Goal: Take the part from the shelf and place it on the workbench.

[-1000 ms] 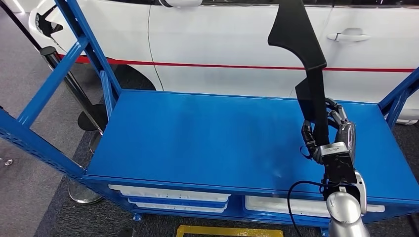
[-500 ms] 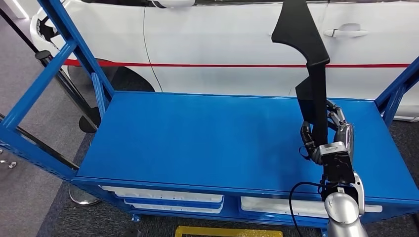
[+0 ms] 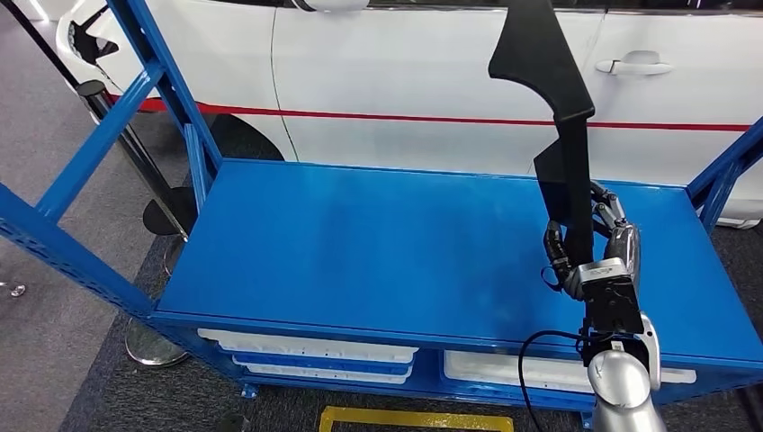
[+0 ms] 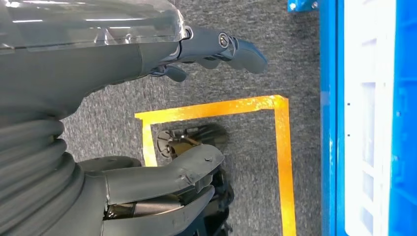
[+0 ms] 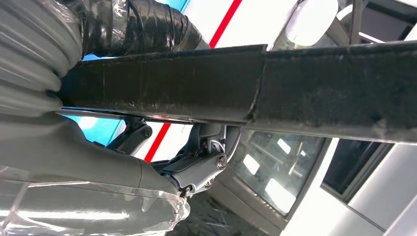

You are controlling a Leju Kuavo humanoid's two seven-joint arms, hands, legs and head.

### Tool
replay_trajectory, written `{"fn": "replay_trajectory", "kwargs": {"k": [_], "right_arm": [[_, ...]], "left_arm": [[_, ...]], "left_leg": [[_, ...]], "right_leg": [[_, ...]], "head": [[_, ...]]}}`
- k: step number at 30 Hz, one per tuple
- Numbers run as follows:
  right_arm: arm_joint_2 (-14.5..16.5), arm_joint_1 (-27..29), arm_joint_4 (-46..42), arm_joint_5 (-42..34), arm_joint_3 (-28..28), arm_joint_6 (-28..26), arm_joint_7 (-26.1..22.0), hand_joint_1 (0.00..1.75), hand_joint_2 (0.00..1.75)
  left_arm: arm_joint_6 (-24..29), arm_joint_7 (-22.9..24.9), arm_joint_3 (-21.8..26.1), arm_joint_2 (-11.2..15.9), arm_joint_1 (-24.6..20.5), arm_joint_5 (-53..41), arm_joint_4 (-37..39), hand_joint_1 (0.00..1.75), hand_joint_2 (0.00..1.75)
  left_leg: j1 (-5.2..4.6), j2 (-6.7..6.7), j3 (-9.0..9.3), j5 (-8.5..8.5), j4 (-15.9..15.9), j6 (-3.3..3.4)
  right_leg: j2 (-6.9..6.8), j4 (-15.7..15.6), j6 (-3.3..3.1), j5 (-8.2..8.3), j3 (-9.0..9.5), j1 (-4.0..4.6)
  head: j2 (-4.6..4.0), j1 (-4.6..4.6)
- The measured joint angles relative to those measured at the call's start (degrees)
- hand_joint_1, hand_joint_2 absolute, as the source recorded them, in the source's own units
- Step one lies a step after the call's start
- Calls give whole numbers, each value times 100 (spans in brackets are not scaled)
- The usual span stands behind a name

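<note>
A white car (image 3: 432, 81) with a red stripe along its doors stands behind a blue metal shelf (image 3: 378, 252), whose flat top deck spreads across the head view between slanted blue frame posts. White trays (image 3: 306, 349) sit in the level just beneath the deck. Grey carpet floor (image 4: 236, 142) lies below, marked with a yellow taped outline (image 4: 282, 147). Over the right part of the deck, the right robot hand (image 3: 596, 255) grips the lower end of the part (image 3: 556, 108), a long black trim piece held upright, its wider end high against the car door. The left robot hand (image 4: 196, 113) hangs over the floor beside the shelf, fingers apart and holding nothing.
</note>
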Motion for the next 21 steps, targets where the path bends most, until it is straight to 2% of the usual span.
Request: {"fn": "replay_trajectory", "kwargs": {"k": [1, 2, 3, 4, 5, 6, 7, 8, 11, 12, 13, 16, 17, 18, 19, 20, 21], "right_arm": [[1, 2, 6, 0, 1, 0, 1, 175, 175], [1, 4, 13, 0, 2, 0, 3, 175, 175], [2, 4, 20, 0, 2, 0, 4, 175, 175], [2, 1, 24, 0, 3, 0, 4, 175, 175], [2, -6, 25, 0, 3, 0, 4, 175, 175], [3, -15, 26, 2, 3, 1, 5, 175, 175], [4, -23, 26, 4, 4, -1, 7, 175, 175], [5, -33, 26, 6, 4, -2, 9, 175, 175], [11, -53, 27, 9, 7, -1, 14, 175, 175], [14, -60, 27, 9, 10, 2, 15, 175, 175], [15, -66, 27, 9, 16, 3, 15, 175, 175], [16, -80, 27, 11, 36, 3, 17, 175, 175], [18, -81, 27, 11, 42, 3, 17, 175, 175], [20, -82, 27, 13, 47, 4, 17, 175, 175], [22, -84, 27, 14, 52, 4, 18, 175, 175], [25, -88, 27, 15, 58, 4, 19, 175, 175], [26, -93, 27, 16, 64, 3, 20, 175, 175]], "left_arm": [[0, 1, 0, 0, 1, -1, 0, 0, 175], [0, 1, 0, 0, 2, -4, 0, 0, 175], [0, 2, -1, -1, 3, -8, 0, 0, 175], [0, 2, -2, -1, 4, -12, 0, 0, 175], [0, 3, -3, -2, 4, -15, 0, 0, 175], [0, 4, -5, -3, 4, -17, 0, 0, 175], [0, 6, -7, -4, 6, -17, 0, 0, 175], [1, 8, -9, -4, 4, -17, 0, 0, 175], [7, 19, -13, -4, 6, -17, 0, 0, 175], [9, 24, -14, -4, 11, -17, 0, 0, 175], [10, 26, -16, -4, 15, -18, 0, 0, 175], [11, 28, -25, -4, 17, -19, 0, 0, 175], [10, 28, -28, -4, 16, -19, 0, 0, 175], [9, 31, -31, -4, 16, -19, 0, 0, 175], [7, 33, -33, -4, 15, -19, 0, 0, 175], [5, 38, -35, -4, 12, -19, 0, 0, 175], [4, 44, -36, -4, 4, -19, 0, 0, 175]], "left_leg": [[-2, 3, -42, 22, 11, 6], [-4, 6, -89, 43, 29, 3], [-1, 6, -144, 64, 57, -3], [5, 5, -204, 83, 95, -15], [11, 3, -263, 98, 146, -29], [11, -1, -320, 110, 197, -52], [6, -7, -359, 122, 241, -77], [0, -12, -388, 139, 280, -106], [4, -27, -439, 203, 316, -208], [13, -28, -478, 127, 372, -244], [28, -28, -533, -41, 510, -279], [74, -21, -772, -811, 1438, -363], [83, -21, -794, -926, 1708, -374], [86, -21, -732, -908, 1806, -370], [85, -21, -575, -800, 1712, -351], [78, -22, -325, -663, 1429, -316], [63, -24, -20, -597, 1022, -271]], "right_leg": [[1, 323, 12, -174, -103, -1], [0, 513, 27, -243, -140, -5], [-2, 511, 44, -204, -80, -12], [-5, 308, 60, -84, 84, -22], [-9, -48, 74, 55, 327, -36], [-7, -380, 73, 155, 545, -34], [4, -613, 57, 230, 685, -27], [16, -743, 35, 252, 745, -18], [26, -773, -81, 329, 665, -3], [17, -776, -126, 379, 624, -4], [6, -788, -173, 433, 574, -8], [-15, -788, -236, 596, 381, 12], [-21, -785, -236, 652, 307, 23], [-26, -783, -234, 708, 234, 34], [-29, -782, -230, 763, 161, 44], [-28, -782, -224, 815, 98, 50], [-28, -784, -212, 864, 51, 54]], "head": [[0, 1], [0, 1], [0, 0], [0, 1], [0, 0], [0, -1], [0, -1], [0, -1], [0, -1], [0, -4], [0, -7], [0, -13], [0, -14], [0, -13], [0, -14], [0, -14], [0, -14]]}}
